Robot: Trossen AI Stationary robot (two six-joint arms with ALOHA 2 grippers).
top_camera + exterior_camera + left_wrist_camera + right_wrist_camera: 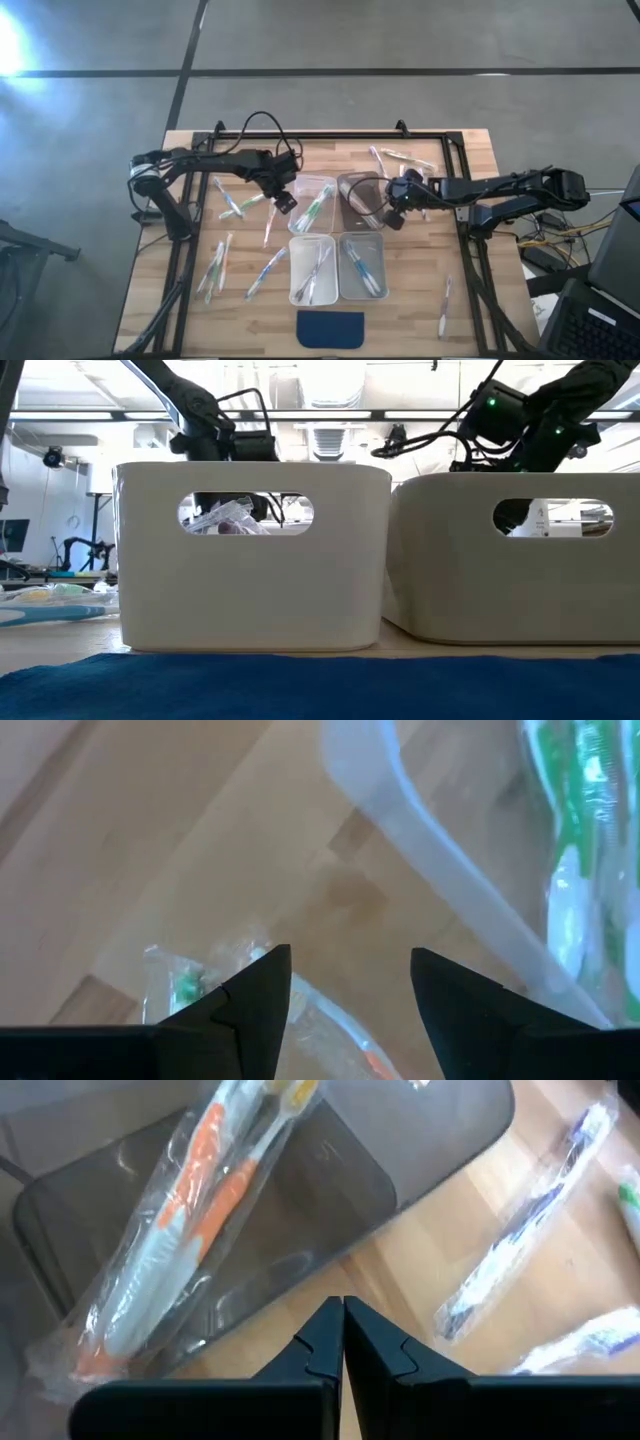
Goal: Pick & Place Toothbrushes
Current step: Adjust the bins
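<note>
Toothbrushes (217,268) are lying scattered across the wooden table (410,320), which is standing on grey floor. The left gripper (283,201) is hovering with fingers apart beside a bin (312,203); the right gripper (394,218) is sitting pressed together.

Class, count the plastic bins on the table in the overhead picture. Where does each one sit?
4 rectangular plastic bins in a square: rear left, rear right, front left, front right. None seems hidden.

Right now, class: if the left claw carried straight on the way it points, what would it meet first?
Probably the bare wooden table: the open left claw points down at it, between a wrapped toothbrush and a clear bin. Depth is unclear.
</note>
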